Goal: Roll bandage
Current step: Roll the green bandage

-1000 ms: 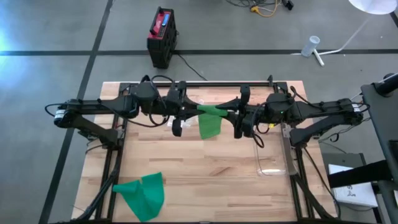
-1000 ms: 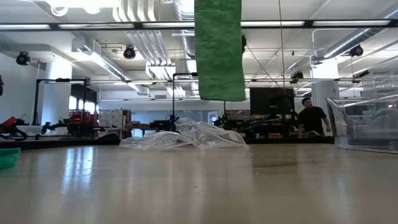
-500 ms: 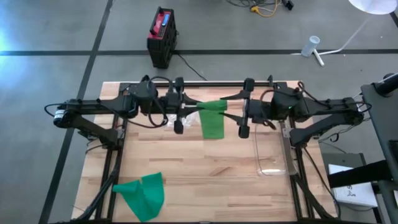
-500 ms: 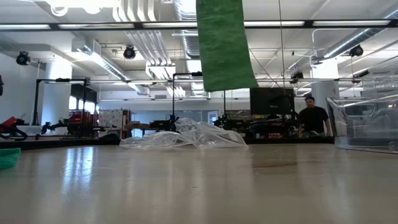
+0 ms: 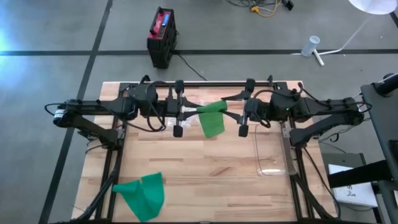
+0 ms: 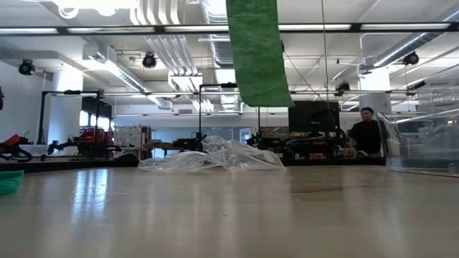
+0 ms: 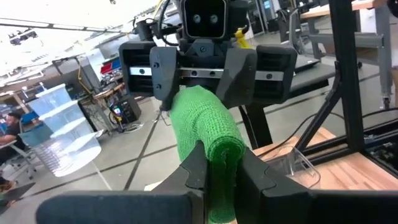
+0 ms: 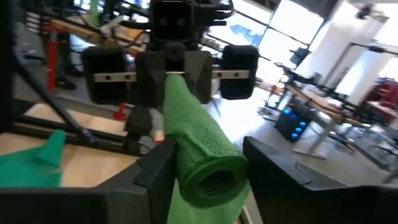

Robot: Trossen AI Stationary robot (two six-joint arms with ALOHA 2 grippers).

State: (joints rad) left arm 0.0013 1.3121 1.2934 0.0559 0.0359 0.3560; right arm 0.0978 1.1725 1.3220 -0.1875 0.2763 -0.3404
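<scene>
A green bandage (image 5: 211, 119) is held high over the table's far middle between my two grippers, which face each other level. Its upper part is rolled into a tube (image 8: 208, 155). A flat tail (image 6: 258, 57) hangs below it, clear of the table. My left gripper (image 7: 219, 171) comes from the table's left and is shut on the bandage. My right gripper (image 8: 214, 171) comes from the right. Its fingers stand on either side of the tube's open end (image 8: 217, 180). My left gripper pinches the left end of the bandage (image 7: 217, 155) between its two fingers, level from the table's left, along the tube. There the cloth is squeezed flat between the fingers and runs down past them. The bandage is lifted clear, its tail hanging slack. My right gripper has the tube's right end between its fingers (image 8: 163, 171); I cannot tell whether they touch it.
A second green bandage (image 5: 143, 194) lies crumpled at the table's near left corner. A clear plastic box (image 5: 272, 155) stands at the right. Crumpled clear wrap (image 6: 215, 156) lies toward the far edge. A person (image 6: 366, 132) stands in the room beyond the table.
Both grippers have rolled about their own axes, the right one more, while staying high and facing each other. The bandage's hanging tail has turned with them: its lower edge now slants and has swung slightly sideways.
</scene>
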